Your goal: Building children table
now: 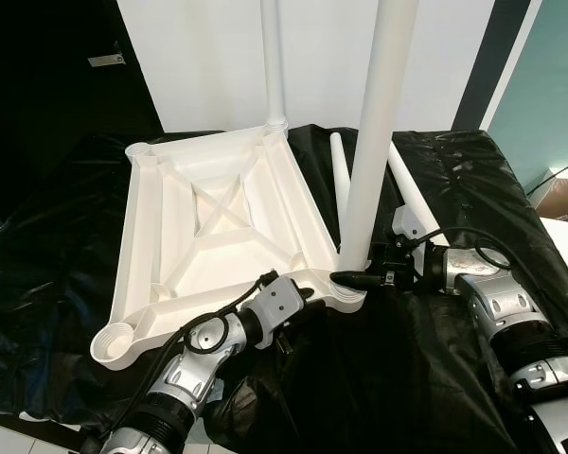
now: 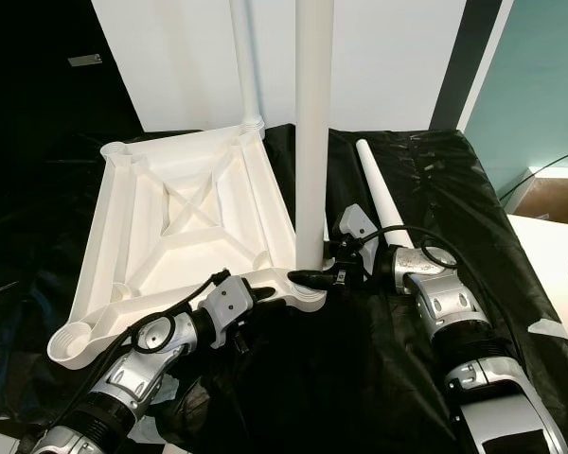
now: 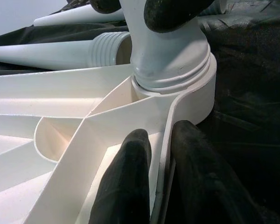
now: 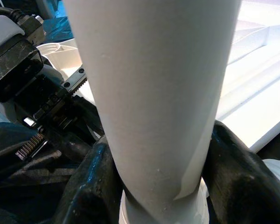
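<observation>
White table leg (image 1: 377,132) in right hand (image 1: 352,279), upright.

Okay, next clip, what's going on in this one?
The robot is assembling a small white table that lies upside down on black sheeting. The right gripper is closed round a leg standing in the near corner socket, seemingly screwing it in. The left gripper pinches the tabletop rim beside that socket to steady it. Another leg already stands at the far corner, and two loose legs lie on the sheeting.
</observation>
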Motion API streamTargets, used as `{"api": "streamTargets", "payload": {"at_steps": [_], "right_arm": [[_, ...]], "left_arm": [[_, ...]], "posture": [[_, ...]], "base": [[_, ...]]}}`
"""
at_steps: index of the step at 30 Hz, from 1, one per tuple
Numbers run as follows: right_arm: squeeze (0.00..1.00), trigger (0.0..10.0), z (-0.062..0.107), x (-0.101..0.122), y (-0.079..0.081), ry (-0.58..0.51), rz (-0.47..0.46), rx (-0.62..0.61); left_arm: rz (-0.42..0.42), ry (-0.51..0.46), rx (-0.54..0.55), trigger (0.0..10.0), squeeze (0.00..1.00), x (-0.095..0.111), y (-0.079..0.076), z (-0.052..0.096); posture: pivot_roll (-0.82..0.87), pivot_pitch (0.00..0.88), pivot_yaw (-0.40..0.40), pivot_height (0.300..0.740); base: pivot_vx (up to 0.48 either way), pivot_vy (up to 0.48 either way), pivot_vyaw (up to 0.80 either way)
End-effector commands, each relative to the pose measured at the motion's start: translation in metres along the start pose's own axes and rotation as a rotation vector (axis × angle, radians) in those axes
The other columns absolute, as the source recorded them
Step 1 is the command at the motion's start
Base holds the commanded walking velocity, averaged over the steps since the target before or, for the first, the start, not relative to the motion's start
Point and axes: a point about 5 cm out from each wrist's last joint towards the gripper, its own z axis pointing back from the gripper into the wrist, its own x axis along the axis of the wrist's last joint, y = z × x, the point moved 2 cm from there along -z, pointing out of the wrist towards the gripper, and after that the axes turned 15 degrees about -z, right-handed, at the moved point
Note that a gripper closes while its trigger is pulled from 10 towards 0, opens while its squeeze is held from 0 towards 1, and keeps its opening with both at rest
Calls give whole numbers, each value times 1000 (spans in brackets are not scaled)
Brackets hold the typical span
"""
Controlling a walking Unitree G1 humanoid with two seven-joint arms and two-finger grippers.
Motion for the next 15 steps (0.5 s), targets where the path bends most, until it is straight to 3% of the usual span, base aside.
{"api": "streamTargets", "payload": {"at_steps": [1, 2, 3, 4, 5, 6, 7, 8, 10, 15], "right_arm": [[0, 0, 2, -3, 1, -44, 24, -90], [0, 0, 2, -3, 1, -44, 24, -90], [0, 0, -9, -2, 15, -165, 31, -169], [0, 0, -9, -2, 15, -165, 31, -169], [0, 0, -13, -1, 22, -289, 8, -312], [0, 0, -13, -1, 22, -289, 8, -312], [0, 0, -10, 1, 24, -388, -38, -467], [0, 0, -10, 1, 24, -388, -38, -467], [0, 0, 7, -6, 13, -463, -155, -741], [0, 0, 20, -13, 5, -480, -214, -925]], "left_arm": [[83, 125, -181, 10000, 0, -32, -41, 11], [83, 125, -181, 10000, 0, -32, -41, 11], [83, 125, -181, 10000, 0, -32, -41, 11], [83, 125, -181, 10000, 0, -32, -41, 11], [82, 125, -181, 10000, 0, -32, -41, 10], [82, 125, -181, 10000, 0, -32, -41, 10], [82, 124, -174, 10000, 0, -32, -40, 10], [82, 124, -174, 10000, 0, -32, -40, 10], [84, 129, -176, 10000, 0, -33, -41, 12], [86, 135, -185, 10000, 0, -35, -43, 15]], "posture": [[63, 0, 33, 740], [63, 0, 33, 740], [61, 0, 31, 740], [61, 0, 31, 740], [66, 0, 27, 740], [66, 0, 27, 740], [66, 0, 27, 740], [66, 0, 27, 740], [75, 0, 31, 740], [73, 0, 39, 740]], "base": [[0, 0, 0], [0, 0, 0], [0, 0, 0], [0, 0, 0], [0, 0, 0], [0, 0, 0], [0, 0, 0], [0, 0, 0], [0, 0, 0], [0, 0, 0]]}}
